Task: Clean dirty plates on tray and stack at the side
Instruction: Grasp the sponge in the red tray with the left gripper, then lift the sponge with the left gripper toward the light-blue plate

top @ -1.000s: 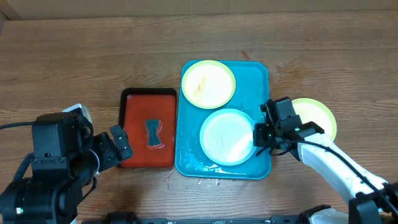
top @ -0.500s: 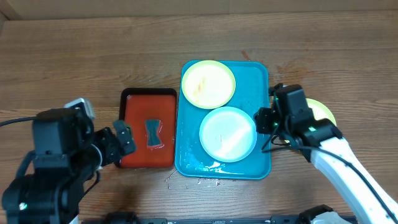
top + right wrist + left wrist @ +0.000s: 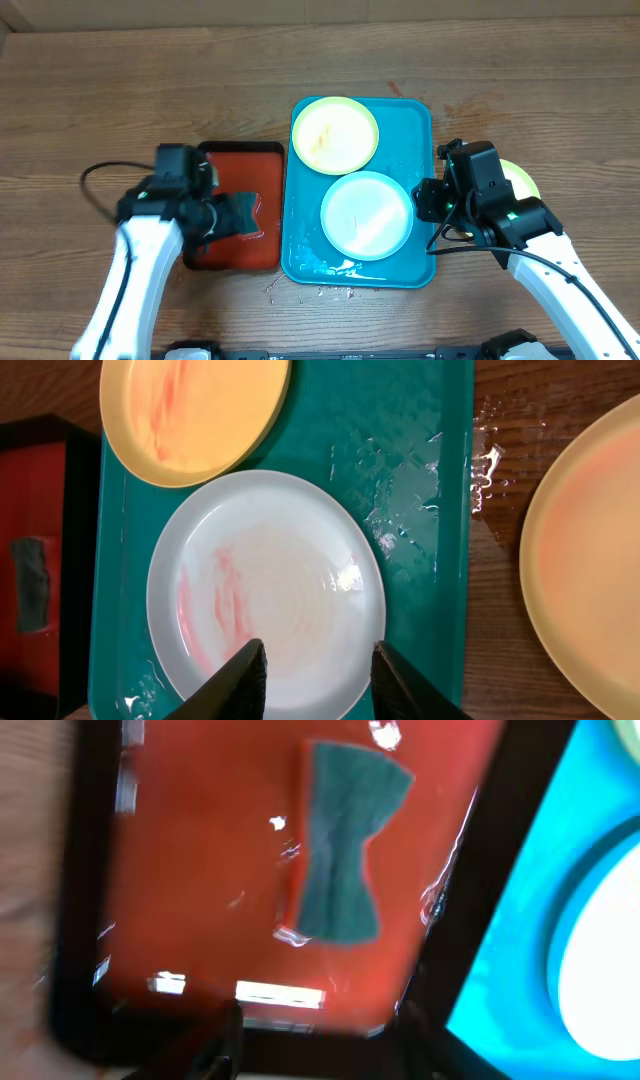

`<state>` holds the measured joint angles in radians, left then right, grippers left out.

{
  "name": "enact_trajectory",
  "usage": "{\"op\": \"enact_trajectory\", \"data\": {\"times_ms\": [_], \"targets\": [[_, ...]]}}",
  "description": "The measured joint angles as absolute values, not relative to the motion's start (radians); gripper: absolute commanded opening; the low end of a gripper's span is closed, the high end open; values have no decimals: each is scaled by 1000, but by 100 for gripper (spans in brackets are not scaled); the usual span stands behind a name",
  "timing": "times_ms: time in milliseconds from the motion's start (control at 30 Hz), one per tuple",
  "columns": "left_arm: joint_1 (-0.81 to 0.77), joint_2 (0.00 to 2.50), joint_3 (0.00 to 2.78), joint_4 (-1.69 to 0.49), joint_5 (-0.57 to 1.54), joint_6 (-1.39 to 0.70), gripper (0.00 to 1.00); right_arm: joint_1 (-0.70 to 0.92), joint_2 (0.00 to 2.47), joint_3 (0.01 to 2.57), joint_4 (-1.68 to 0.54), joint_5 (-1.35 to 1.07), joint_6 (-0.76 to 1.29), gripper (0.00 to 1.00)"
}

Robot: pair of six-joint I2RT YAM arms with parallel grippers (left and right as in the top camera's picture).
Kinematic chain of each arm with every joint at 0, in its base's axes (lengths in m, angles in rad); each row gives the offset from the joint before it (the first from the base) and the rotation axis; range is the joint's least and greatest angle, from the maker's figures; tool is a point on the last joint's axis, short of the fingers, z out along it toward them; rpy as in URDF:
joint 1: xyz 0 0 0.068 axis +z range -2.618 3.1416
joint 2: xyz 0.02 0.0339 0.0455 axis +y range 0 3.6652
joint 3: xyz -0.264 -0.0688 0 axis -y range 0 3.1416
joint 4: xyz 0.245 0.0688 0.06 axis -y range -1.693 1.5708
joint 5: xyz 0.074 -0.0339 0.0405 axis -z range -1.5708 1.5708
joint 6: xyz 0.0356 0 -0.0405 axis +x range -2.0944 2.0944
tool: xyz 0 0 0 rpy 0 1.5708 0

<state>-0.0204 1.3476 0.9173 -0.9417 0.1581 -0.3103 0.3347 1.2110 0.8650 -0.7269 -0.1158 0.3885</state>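
Right gripper (image 3: 322,685) hovers over the tray's (image 3: 410,450) near half, fingers partly open, nothing between them. Right under it, inside the tray, is the light blue-white plate (image 3: 265,595), lying flat with a reddish smear on its left side. Past it, in the tray's far-left corner, is a yellow-green plate (image 3: 190,415), flat, with an orange streak, close to the white plate; can't tell if the rims touch. Wet patches and droplets show on the tray floor right of both plates. The second yellow-green plate (image 3: 590,550) lies off the tray, on the wooden table (image 3: 100,100) just beside the tray's right rim, partly covered by the right arm in the overhead view. Left gripper (image 3: 320,1045) hangs over the red tray (image 3: 200,870), which sits along the tray's left rim. This view is blurred, but the jaws read as spread and hold nothing. Beyond the fingertips a grey-green bow-tie sponge (image 3: 345,840) lies flat on the wet red floor, toward the turquoise side.
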Motion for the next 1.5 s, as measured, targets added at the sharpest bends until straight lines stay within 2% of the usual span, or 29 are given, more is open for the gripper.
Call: {"op": "enact_trajectory", "data": {"times_ms": [67, 133, 233, 267, 567, 600, 667, 733, 833, 900, 1100, 1133, 1200, 1267, 1500], "targets": [[-52, 1418, 917, -887, 162, -310, 46, 335, 1211, 865, -727, -115, 389, 36], [-85, 1486, 917, -848, 157, -311, 36, 335, 1211, 865, -727, -115, 389, 36], [-126, 1579, 916, -830, 136, -319, 7, 334, 1211, 865, -727, -116, 389, 36], [-134, 1608, 916, -830, 128, -328, 4, 335, 1211, 865, -728, -116, 389, 36], [-144, 1676, 929, -854, 117, -368, 4, 335, 1211, 865, -735, -116, 389, 36], [-144, 1674, 941, -878, 115, -368, 8, 335, 1211, 865, -735, -116, 388, 36], [-144, 1665, 969, -923, 112, -370, 28, 334, 1211, 865, -735, -115, 389, 36], [-144, 1637, 1005, -961, 108, -368, 42, 335, 1211, 865, -735, -116, 389, 36], [-144, 1587, 1051, -952, 95, -363, 50, 334, 1211, 865, -735, -115, 389, 36], [-144, 1565, 1068, -933, 72, -363, 51, 335, 1211, 865, -734, -115, 389, 36], [-144, 1597, 1045, -817, -9, -360, 48, 335, 1211, 865, -735, -116, 388, 36], [-144, 1618, 1034, -788, -14, -359, 45, 334, 1211, 865, -735, -115, 389, 36], [-144, 1670, 1017, -752, -17, -358, 31, 335, 1211, 865, -735, -116, 388, 36], [-144, 1731, 1008, -732, -12, -353, 4, 334, 1211, 865, -736, -116, 389, 36], [-144, 1768, 1038, -791, 5, -347, 4, 335, 1211, 865, -746, -115, 389, 35]]}}
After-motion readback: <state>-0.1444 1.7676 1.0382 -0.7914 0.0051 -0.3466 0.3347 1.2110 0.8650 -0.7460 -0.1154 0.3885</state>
